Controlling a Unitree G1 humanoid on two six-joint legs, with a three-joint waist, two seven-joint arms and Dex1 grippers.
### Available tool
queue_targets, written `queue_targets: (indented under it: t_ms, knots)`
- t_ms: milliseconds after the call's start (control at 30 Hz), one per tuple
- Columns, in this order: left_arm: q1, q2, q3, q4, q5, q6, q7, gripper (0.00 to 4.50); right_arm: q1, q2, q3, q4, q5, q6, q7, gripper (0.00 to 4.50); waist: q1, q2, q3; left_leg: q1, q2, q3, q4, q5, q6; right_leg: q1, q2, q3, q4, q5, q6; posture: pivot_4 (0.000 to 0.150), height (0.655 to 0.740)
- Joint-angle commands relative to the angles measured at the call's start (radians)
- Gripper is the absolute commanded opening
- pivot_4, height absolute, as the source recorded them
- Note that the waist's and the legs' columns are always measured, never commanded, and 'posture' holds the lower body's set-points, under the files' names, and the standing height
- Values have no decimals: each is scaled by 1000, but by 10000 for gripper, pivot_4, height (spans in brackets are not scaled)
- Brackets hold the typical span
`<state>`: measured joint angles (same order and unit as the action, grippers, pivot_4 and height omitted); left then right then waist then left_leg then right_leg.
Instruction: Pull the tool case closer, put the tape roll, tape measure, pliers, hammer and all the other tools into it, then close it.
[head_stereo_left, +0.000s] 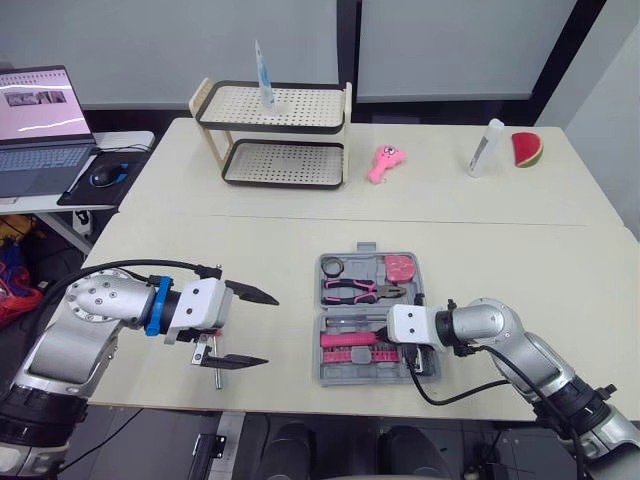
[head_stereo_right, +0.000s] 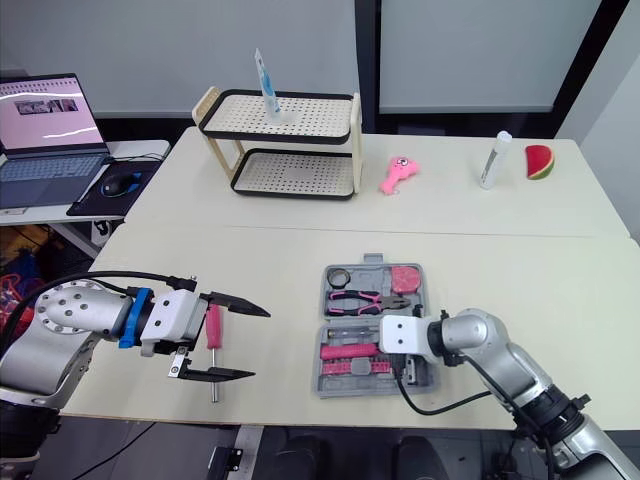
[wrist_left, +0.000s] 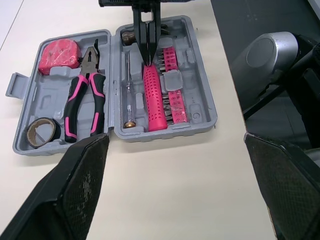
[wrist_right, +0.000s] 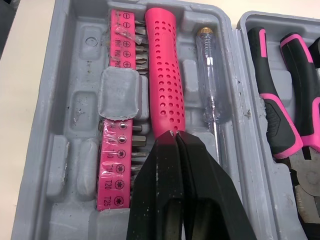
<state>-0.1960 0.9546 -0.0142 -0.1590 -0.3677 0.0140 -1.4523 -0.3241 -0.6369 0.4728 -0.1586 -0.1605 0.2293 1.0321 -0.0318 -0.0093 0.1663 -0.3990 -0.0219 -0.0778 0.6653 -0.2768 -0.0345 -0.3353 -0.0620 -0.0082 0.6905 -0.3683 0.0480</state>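
Left arm (head_stereo_left: 95, 305): a rounded silver-grey metal housing is shown, dotted with what appear to be small recessed screws. A bright blue ring (head_stereo_left: 155, 306) is fitted at the wrist, followed by a white rectangular block (head_stereo_left: 205, 305). A black cable (head_stereo_left: 130, 264) is routed over the housing.

Left gripper (head_stereo_left: 272, 330): two slim black fingers (wrist_left: 82, 192) are tapered to points; their inner faces are finely textured and scuffed.

Right arm (head_stereo_left: 485, 322): the same silver-grey casing is joined to a white wrist block (head_stereo_left: 410, 323), and a second black cable (head_stereo_left: 440, 400) is looped beneath.

Right gripper (wrist_right: 175, 135): its glossy black fingers are marked by pale scratches.
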Motion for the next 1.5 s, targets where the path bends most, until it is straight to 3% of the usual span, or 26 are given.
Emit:
queue_targets:
  t_ms: [33,367,633,867,1000,1233,1367,1500]
  knots:
    - [10,1,4,-15,-1,-11,1,45000,0,2,30,-23,-24,8,14,69,0,0,0,0,0,0,0,0,0,0,0,0,0,0,0,1500,7400]
    - [32,10,19,-6,2,-19,3,45000,-7,16,23,-19,-45,14,13,69,0,-1,-1,1,1,0,0,0,0,0,1,0,0,0,0,1500,7400]
    - [42,22,124,45,-81,102,59,45000,-15,-35,-201,-153,183,79,71,69,0,-1,0,0,0,-1,0,0,0,0,0,0,0,0,0,1500,7400]
    - [87,128,292,233,-81,186,67,45000,106,-226,-534,-133,428,99,187,12760,3,-1,0,0,0,-1,0,-2,4,1,0,-1,0,0,0,1500,7400]
    - [114,161,362,370,-52,166,92,45000,200,-300,-689,-54,486,74,220,19560,2,0,0,0,0,0,-1,-3,4,1,0,0,-1,0,0,1500,7400]
    - [166,147,413,557,-15,101,116,45000,215,-283,-774,134,478,-2,129,33090,0,0,0,0,0,1,-1,-3,5,0,-1,0,0,0,0,1500,7400]
    - [170,138,407,600,-9,90,126,45000,267,-268,-761,139,458,-47,114,44802,2,0,0,0,1,1,-1,-3,4,0,-1,0,1,0,0,1500,7400]
    - [154,141,391,615,-1,79,124,45000,268,-273,-762,151,460,-59,106,44802,3,-1,0,0,-1,2,-1,-3,4,0,-2,0,1,0,0,1500,7400]
